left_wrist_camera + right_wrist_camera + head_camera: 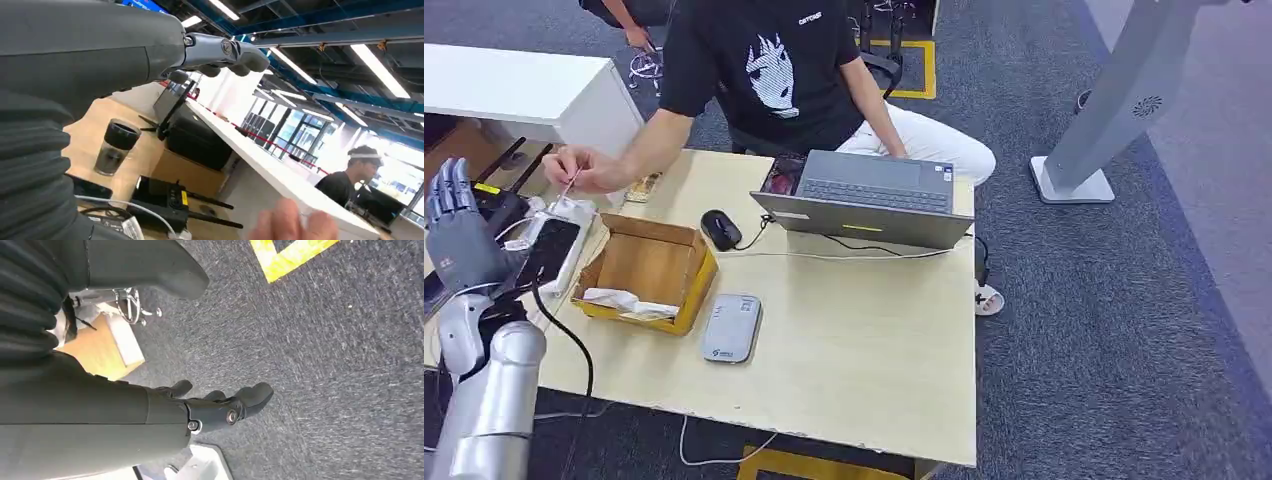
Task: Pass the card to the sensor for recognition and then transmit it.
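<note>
A person's hand [594, 171] at the table's far left pinches a thin pale card [568, 186], seen nearly edge-on. My left hand [459, 238] is raised at the table's left edge, a little short of that card, fingers apart and holding nothing. In the left wrist view my left hand [220, 52] has its fingers stretched out, and the person's blurred hand [290, 222] is close by. The grey card sensor [732, 327] lies flat on the table near the front. My right hand [220, 407] hangs over the carpet, fingers loosely bent with nothing in them.
An open cardboard box [649, 268] sits between my left hand and the sensor. A laptop [874, 195] and a mouse [721, 229] lie farther back, with cables across the table [864, 360]. A black router [165, 197] and a dark cup [116, 147] stand at the left.
</note>
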Controlling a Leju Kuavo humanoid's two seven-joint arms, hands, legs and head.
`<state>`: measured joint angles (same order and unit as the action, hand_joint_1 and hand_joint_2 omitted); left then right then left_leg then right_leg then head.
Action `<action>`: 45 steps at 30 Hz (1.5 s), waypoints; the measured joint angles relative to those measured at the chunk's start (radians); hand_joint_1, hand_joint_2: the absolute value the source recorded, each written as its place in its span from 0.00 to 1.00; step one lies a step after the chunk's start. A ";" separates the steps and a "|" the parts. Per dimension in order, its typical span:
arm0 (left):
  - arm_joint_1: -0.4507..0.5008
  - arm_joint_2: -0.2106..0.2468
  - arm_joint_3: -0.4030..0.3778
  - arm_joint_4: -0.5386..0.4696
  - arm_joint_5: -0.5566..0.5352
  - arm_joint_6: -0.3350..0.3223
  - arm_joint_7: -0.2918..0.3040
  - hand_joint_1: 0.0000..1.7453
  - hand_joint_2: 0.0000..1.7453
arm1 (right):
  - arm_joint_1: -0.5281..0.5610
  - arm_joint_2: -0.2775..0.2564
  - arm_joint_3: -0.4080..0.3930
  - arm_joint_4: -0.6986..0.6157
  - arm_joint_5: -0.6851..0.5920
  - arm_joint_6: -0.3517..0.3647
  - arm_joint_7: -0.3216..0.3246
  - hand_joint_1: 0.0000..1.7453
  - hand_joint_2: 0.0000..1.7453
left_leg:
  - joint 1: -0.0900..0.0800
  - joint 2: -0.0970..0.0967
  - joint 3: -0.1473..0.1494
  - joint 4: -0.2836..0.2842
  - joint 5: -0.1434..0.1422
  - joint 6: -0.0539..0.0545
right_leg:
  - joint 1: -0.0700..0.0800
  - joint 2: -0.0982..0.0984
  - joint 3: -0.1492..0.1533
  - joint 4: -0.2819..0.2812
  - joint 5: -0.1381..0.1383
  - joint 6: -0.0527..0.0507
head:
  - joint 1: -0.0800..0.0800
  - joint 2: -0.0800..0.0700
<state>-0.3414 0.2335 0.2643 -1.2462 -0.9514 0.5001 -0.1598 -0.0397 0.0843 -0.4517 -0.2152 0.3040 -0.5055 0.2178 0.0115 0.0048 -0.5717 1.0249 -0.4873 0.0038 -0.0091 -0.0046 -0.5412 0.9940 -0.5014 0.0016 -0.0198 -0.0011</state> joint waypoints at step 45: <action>0.065 -0.018 -0.523 -0.059 -0.100 -0.419 0.076 1.00 1.00 | 0.008 0.000 -0.012 0.000 0.118 0.058 -0.006 0.00 1.00 | 0.000 0.001 0.000 0.000 0.000 0.000 | 0.000 0.001 -0.001 0.000 0.000 0.000 | 0.000 0.000</action>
<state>-0.2764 0.2154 -0.2589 -1.3051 -1.0517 0.0813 -0.0843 -0.0316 0.0843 -0.4634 -0.2152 0.4219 -0.4471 0.2117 0.0116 0.0061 -0.5720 1.0253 -0.4877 0.0041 -0.0092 -0.0035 -0.5423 0.9938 -0.5013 0.0017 -0.0198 -0.0008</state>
